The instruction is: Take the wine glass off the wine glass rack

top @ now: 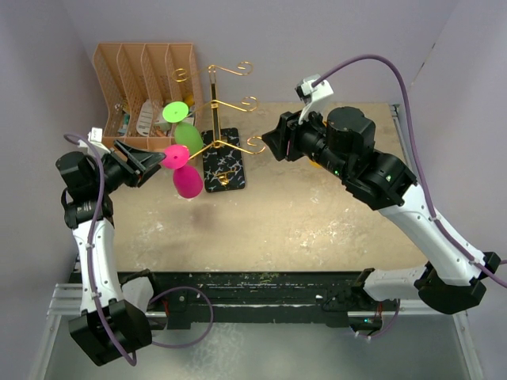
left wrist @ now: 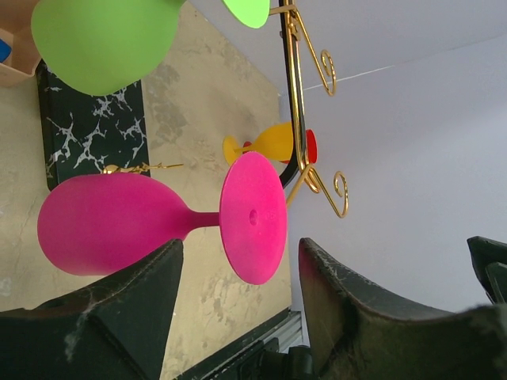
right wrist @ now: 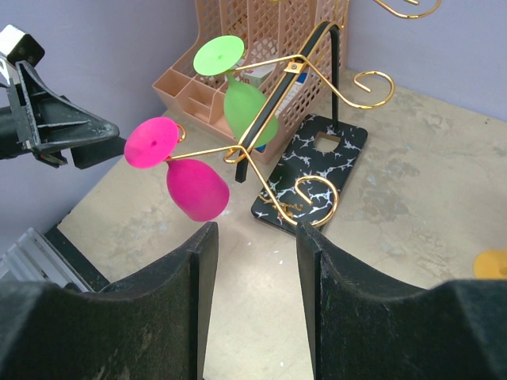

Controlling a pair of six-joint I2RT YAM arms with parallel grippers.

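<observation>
From above, the wine glass rack (top: pixel 230 158) stands toward the far-left corner of the table (top: pixel 317 222), just right of a tan desk organiser (top: pixel 142 79). Two glasses hang upside down from its left hook arms: a green wine glass (top: pixel 188 136) nearer the far edge and a pink wine glass (top: pixel 184 178) on the near side. The left gripper (top: pixel 153 165) hovers beside the pink foot, and the right gripper (top: pixel 273 141) hangs right of the rack, apart from it. In the left wrist view the dark fingers (left wrist: pixel 111 317) are spread wide with nothing between them, and the pink foot (left wrist: pixel 253 218), stem (left wrist: pixel 204 219) and bowl (left wrist: pixel 107 226) sit just ahead. The right wrist view shows that gripper's jaws parted and empty too, facing the rack. The glass looks like light, smooth, rigid plastic, so likely slippery. The thin stem just under the foot seems the best grip; it probably must slide outward along the wire to clear the curled tip.
</observation>
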